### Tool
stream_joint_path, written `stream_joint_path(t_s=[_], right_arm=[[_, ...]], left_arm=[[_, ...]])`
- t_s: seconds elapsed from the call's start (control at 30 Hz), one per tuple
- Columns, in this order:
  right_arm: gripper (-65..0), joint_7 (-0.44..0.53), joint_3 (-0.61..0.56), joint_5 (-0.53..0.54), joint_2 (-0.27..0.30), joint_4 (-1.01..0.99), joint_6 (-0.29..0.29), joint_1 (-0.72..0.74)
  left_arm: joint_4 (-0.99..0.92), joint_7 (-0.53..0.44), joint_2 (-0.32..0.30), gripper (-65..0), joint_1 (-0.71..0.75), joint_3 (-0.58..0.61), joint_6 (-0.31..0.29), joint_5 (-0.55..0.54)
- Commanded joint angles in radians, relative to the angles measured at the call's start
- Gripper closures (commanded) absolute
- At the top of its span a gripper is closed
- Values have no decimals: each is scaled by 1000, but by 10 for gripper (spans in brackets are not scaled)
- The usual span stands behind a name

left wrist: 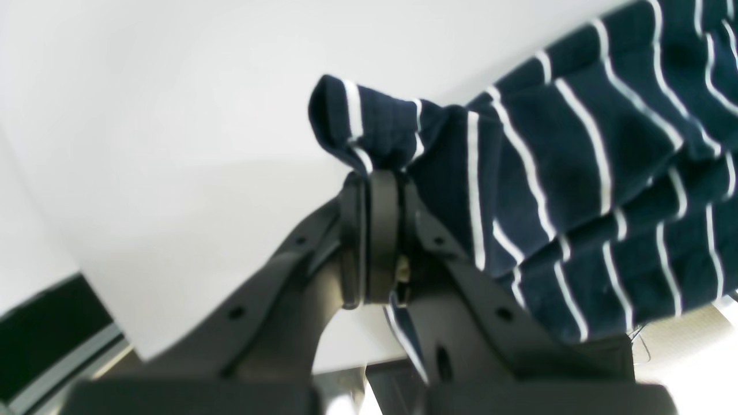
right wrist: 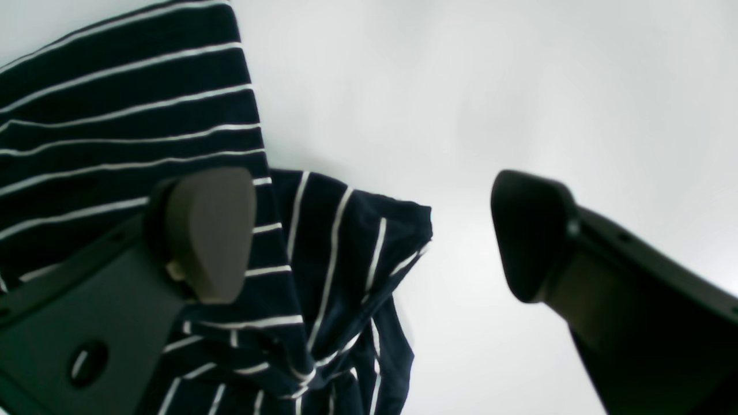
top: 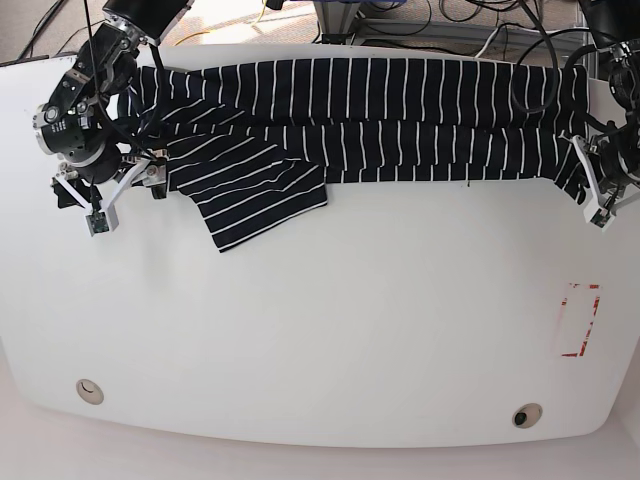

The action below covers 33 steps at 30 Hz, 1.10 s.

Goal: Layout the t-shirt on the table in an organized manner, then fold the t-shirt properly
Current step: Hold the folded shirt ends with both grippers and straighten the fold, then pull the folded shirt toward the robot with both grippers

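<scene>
No words or brand names can be read anywhere. The only mark is a small red box outline [top: 579,320] drawn on the white worktop [top: 350,330], near its right side in the base view.

Going left to right in the base view: the right arm's end effector [top: 108,188] is at the far left, over the worktop's left edge. Its fingers [right wrist: 210,230] are spread wide apart w/ nothing between them. In the right wrist view one finger sits over the striped cloth and the other sits over bare white worktop.

Next is the t-shirt [top: 360,115], dark navy w/ thin white stripes. It lies stretched in a long band across the back part of the worktop, from the left end effector to the right one. A sleeve [top: 255,190] sticks out toward the front, just beside the right arm's end effector. A few folds and wrinkles run along the band.

At the far right is the left arm's end effector [top: 598,185]. Its fingers are pressed tight together, pinching the t-shirt's edge. In the left wrist view a small bunch of striped cloth pokes out past the pinched tips [left wrist: 377,173], and the rest of the cloth hangs off to the side.

Other things: two small round fittings near the front edge, one at the left [top: 89,390] and one at the right [top: 526,415]. Cables [top: 430,30] lie behind the worktop. Nothing sits on the front half.
</scene>
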Motion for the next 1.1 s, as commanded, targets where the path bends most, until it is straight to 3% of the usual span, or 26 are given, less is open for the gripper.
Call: stream_joint_path(t_s=[0.0, 0.33, 0.7, 1.07], right_arm=[[-610, 22, 1, 6, 11, 15, -1, 13], [-609, 23, -1, 6, 11, -3, -1, 13], [-609, 25, -1, 7, 11, -5, -1, 13], [-609, 25, -1, 7, 13, -5, -1, 27]], left_arm=[[22, 1, -21, 0, 13, -14, -1, 3], [22, 0, -23, -8, 50, -14, -1, 5], [22, 10, -24, -249, 82, -14, -1, 7], [22, 41, -107, -260, 177, 18, -1, 0]])
